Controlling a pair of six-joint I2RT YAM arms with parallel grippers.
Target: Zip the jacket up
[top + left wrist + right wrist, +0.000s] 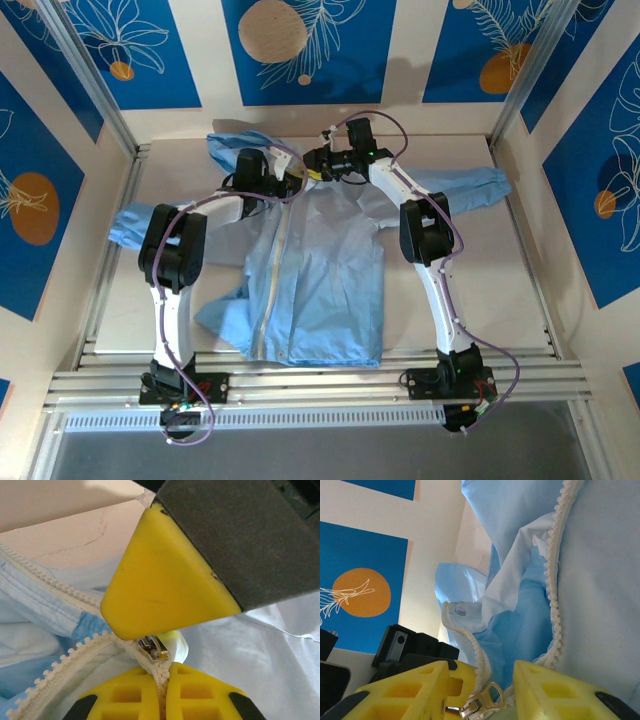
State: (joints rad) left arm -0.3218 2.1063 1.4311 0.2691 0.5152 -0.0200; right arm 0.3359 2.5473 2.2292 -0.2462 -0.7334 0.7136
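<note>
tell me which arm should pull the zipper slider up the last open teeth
Right. The right gripper stands open astride the slider pull, with the open teeth ahead. The left gripper is shut on the closed zipper below it, as anchor.

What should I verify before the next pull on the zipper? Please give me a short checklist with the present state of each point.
1. Left gripper is shut on the jacket, on the closed zipper below the slider: ok.
2. Both tooth rows run into the slider: ok.
3. Right gripper grips the pull tab: not ok. Its fingers stand apart and the tab lies loose between them.
4. Open teeth ahead are free of folded lining: cannot tell.
5. Zipper is closed from the hem up to the grippers, in the top view: ok.
</note>
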